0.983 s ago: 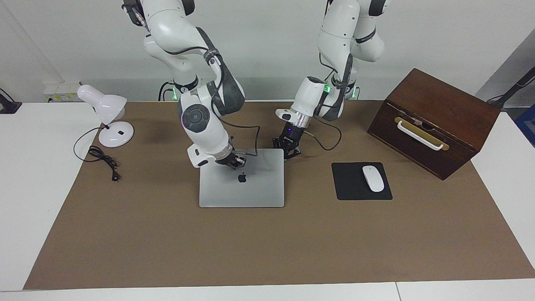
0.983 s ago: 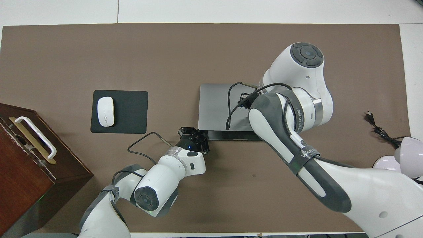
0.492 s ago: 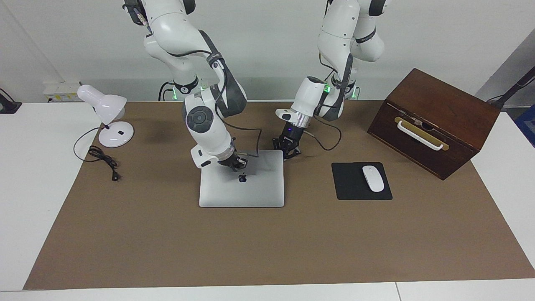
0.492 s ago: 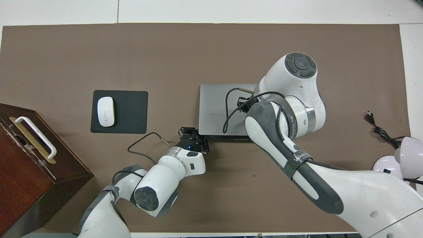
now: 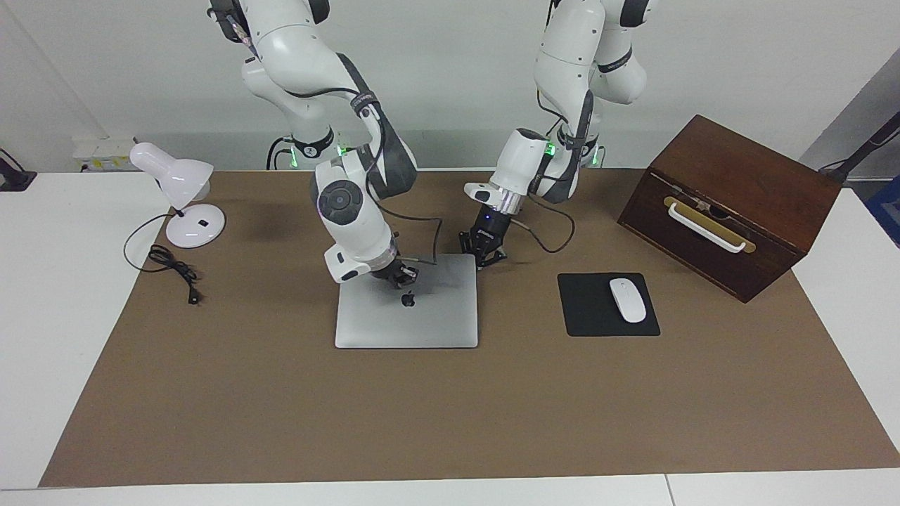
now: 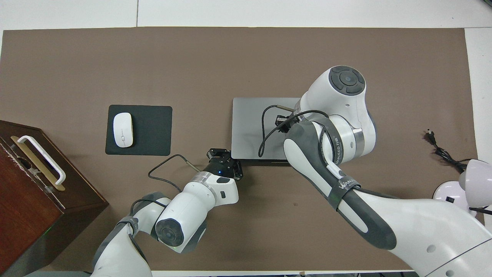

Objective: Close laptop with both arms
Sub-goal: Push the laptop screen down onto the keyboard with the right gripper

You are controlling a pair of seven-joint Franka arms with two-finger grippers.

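Note:
The silver-grey laptop lies on the brown mat, its lid down almost flat and the dark apple logo facing up. In the overhead view the laptop shows only a thin dark strip along its edge nearest the robots. My right gripper rests on the lid just robot-side of the logo; it also shows in the overhead view. My left gripper sits low at the laptop's corner nearest the robots, toward the left arm's end; it also shows in the overhead view.
A black mousepad with a white mouse lies beside the laptop toward the left arm's end. A brown wooden box with a white handle stands further that way. A white desk lamp and its cable are at the right arm's end.
The lid has come down further under my right gripper, and the dark strip at its robot-side edge has narrowed. The right arm's elbow drew back. The left gripper stayed put.

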